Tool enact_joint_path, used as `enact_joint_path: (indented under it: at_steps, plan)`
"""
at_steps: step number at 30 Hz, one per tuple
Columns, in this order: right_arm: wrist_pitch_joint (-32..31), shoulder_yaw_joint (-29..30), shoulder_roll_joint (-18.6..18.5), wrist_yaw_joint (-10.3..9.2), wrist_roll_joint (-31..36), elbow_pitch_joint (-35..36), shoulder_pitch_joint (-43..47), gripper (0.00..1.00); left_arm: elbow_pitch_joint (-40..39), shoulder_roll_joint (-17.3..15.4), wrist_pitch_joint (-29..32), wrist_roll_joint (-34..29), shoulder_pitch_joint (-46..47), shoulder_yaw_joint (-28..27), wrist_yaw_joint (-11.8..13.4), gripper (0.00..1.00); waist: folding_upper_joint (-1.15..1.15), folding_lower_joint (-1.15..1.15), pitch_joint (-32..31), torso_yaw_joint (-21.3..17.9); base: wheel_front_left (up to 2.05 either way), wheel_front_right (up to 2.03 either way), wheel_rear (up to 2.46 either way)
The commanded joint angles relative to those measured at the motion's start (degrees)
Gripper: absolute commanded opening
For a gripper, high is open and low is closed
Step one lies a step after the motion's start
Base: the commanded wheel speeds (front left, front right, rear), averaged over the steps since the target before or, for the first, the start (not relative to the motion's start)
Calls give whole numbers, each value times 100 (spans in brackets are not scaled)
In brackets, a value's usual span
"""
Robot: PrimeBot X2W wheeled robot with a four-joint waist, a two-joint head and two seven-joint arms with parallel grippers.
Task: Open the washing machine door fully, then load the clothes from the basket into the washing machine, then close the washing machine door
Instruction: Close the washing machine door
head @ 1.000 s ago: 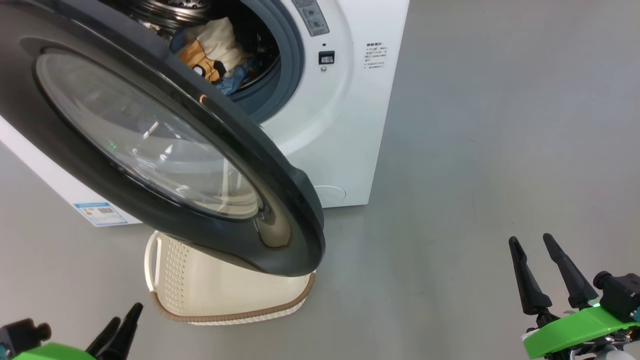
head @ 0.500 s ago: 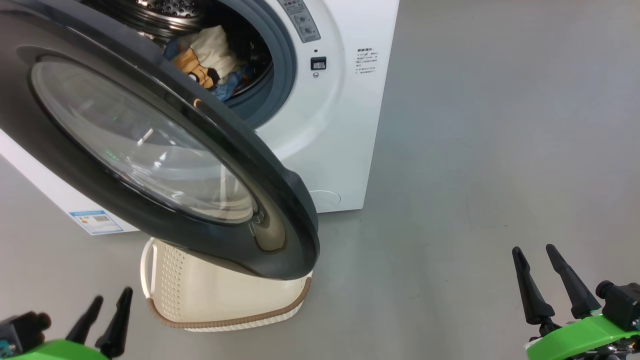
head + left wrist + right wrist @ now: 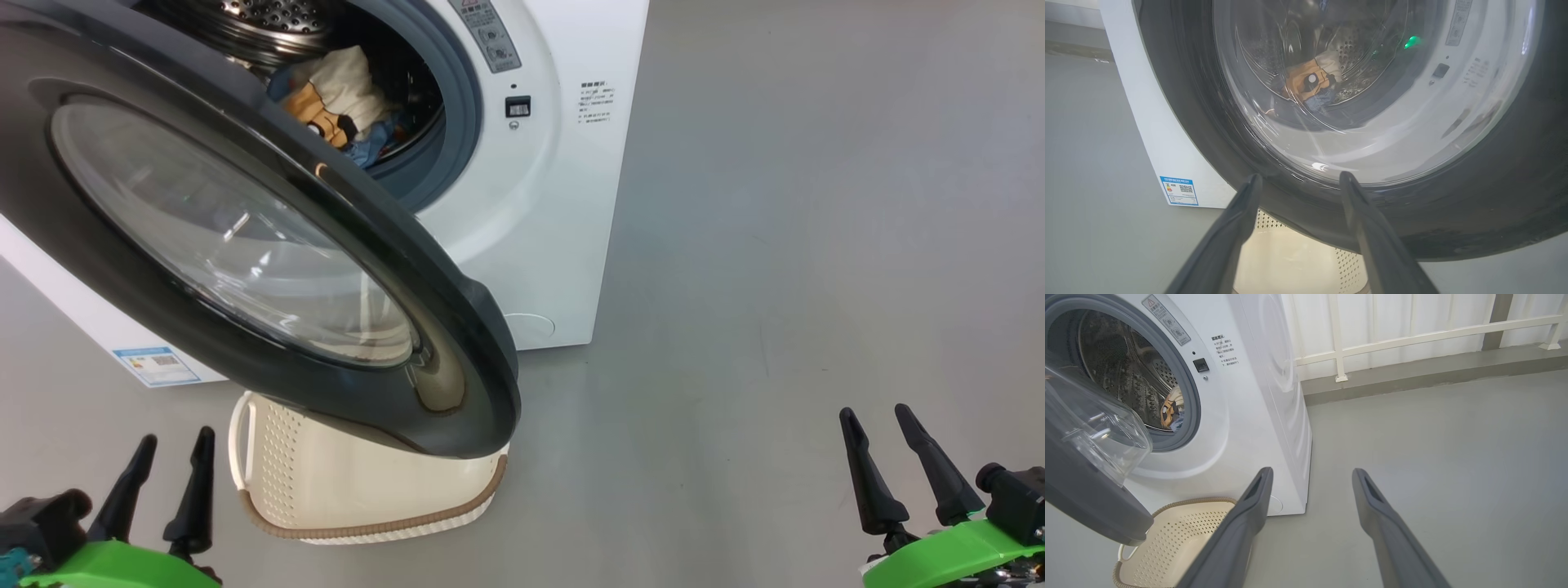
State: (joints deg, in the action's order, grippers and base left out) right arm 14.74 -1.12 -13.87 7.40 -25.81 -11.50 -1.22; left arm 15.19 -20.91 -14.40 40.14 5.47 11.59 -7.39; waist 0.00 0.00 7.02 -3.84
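The door (image 3: 245, 229) overhangs the basket (image 3: 359, 490) beside broad floor (image 3: 775, 286).

Parted fingers (image 3: 1233, 228) near washing machine door (image 3: 1372, 134)

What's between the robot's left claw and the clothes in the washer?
The washing machine door. In the left wrist view the left gripper points at its glass, and the clothes show through it.

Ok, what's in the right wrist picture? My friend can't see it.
A white washer with its door swung open and clothes in the drum; a cream basket, empty where it shows, sits on the grey floor under the door. The right gripper rises from the bottom edge, jaws open.
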Motion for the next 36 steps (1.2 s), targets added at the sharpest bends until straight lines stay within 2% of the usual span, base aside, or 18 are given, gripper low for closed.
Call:
enact_joint_path:
  at_steps: [1,15,33,34,36]
  plan:
    - [26,-103,-115,9,-28,141,-14,100,-183,-117,-59,-124,73,-298,-10,100,0,0,0,-1,0,0,0]
    - [26,-127,-81,9,-19,139,-89,100,-435,547,-60,-1035,-143,-871,-10,100,0,0,92,10,0,0,0]
    - [26,-192,-30,9,16,153,-167,100,-410,636,-60,-1177,-152,-882,-10,100,0,0,106,94,0,0,0]
    - [26,-208,-25,9,11,155,-175,60,-410,649,-60,-1178,-148,-873,-10,100,0,0,101,113,0,0,0]
    - [26,-248,-10,9,-9,164,-218,23,-415,689,-60,-1172,-140,-874,-10,100,0,0,98,153,0,0,0]
